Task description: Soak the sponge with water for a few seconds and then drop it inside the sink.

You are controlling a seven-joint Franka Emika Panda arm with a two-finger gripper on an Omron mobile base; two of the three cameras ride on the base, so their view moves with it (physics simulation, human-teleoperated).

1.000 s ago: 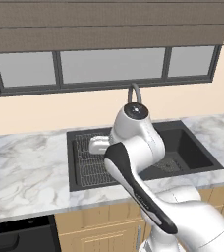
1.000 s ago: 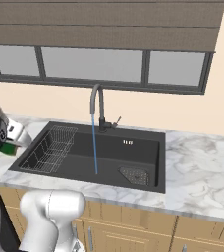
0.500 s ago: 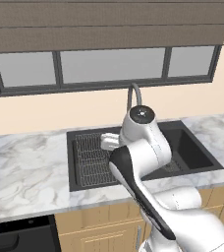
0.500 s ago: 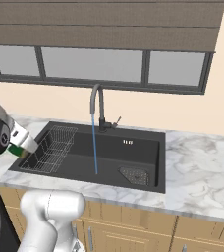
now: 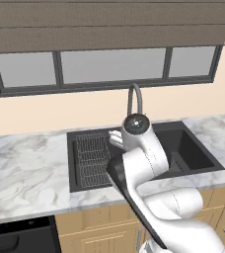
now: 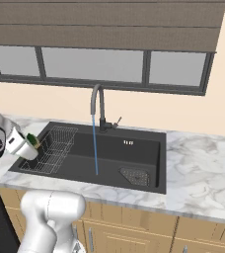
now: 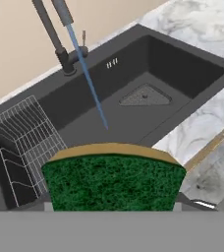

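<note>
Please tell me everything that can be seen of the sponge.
The sponge is a small rectangular block with a rough dark green scrub layer over a thin yellow base. The gripper is shut on it and holds it in the air, above the sink's wire rack end. It is apart from the water, which falls into the basin further along. Whether it is wet cannot be told.

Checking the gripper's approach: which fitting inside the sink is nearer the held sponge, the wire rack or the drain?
The wire rack, at the sink's end beside the sponge; the drain lies beyond the water.
</note>
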